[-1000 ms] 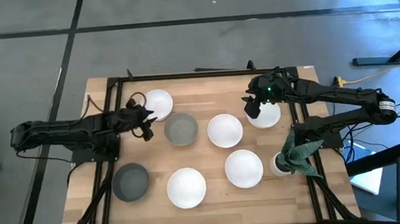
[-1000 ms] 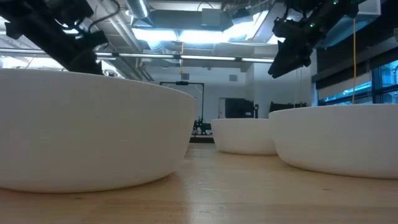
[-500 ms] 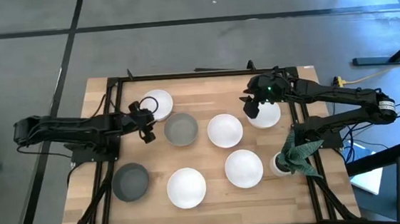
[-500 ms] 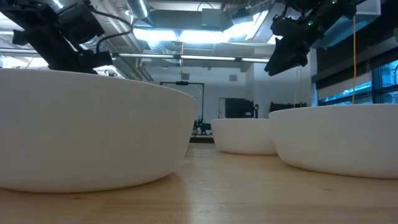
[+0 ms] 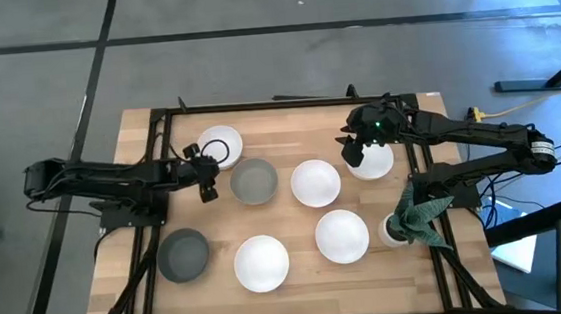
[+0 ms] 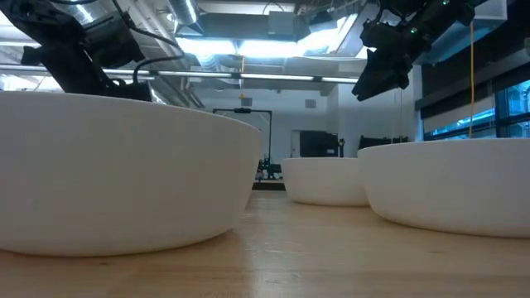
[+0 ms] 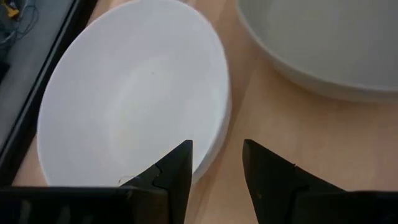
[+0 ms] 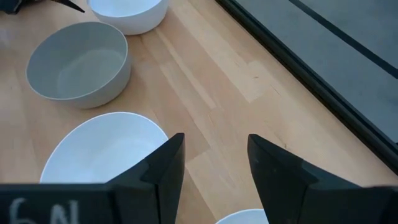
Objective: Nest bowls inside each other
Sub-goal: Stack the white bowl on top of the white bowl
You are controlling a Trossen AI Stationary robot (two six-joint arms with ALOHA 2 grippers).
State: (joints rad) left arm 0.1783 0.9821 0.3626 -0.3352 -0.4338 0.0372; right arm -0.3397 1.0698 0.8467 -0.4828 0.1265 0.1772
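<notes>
Seven bowls sit apart on the tabletop [image 5: 287, 116], none nested yet, so this looks like the approach to a first pick. The left gripper [image 5: 207, 183] hangs near the left edge, between the far-left white bowl [image 5: 221, 145] and the grey bowl [image 5: 253, 181], its fingers [image 7: 177, 168] open and empty, straddling the white bowl's rim, probably to pinch that wall. The right gripper [image 5: 352, 153] hovers by the white bowl [image 5: 373, 160] near the right edge, fingers [image 8: 165, 163] spread, holding nothing. Three more white bowls lie mid-tabletop [image 5: 315, 182], near-centre [image 5: 262, 262] and near-right [image 5: 342, 235]; a second grey bowl [image 5: 184, 255] sits by the near-left corner. All are plain, round, alike in size; the white and the grey ones matte.
</notes>
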